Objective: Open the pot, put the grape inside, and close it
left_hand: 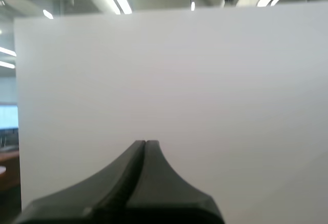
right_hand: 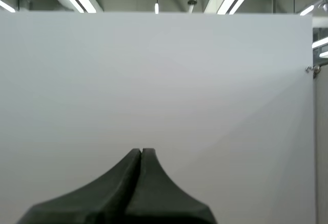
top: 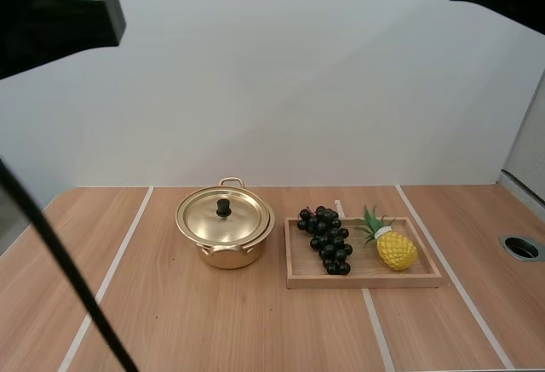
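A gold pot (top: 226,240) stands on the wooden table, its lid (top: 221,216) on and topped by a black knob. Just right of it a wooden tray (top: 362,277) holds a bunch of dark grapes (top: 328,238). Both arms are raised high above the table at the upper corners of the high view. My left gripper (left_hand: 145,143) is shut on nothing, its fingers lying together as one dark wedge against a white wall. My right gripper (right_hand: 141,151) is likewise shut on nothing, facing the same wall.
A yellow toy pineapple (top: 392,246) lies in the tray beside the grapes. White tape lines (top: 111,274) run across the table. A round hole (top: 521,247) sits near the table's right edge. Bare wood lies in front of the pot and tray.
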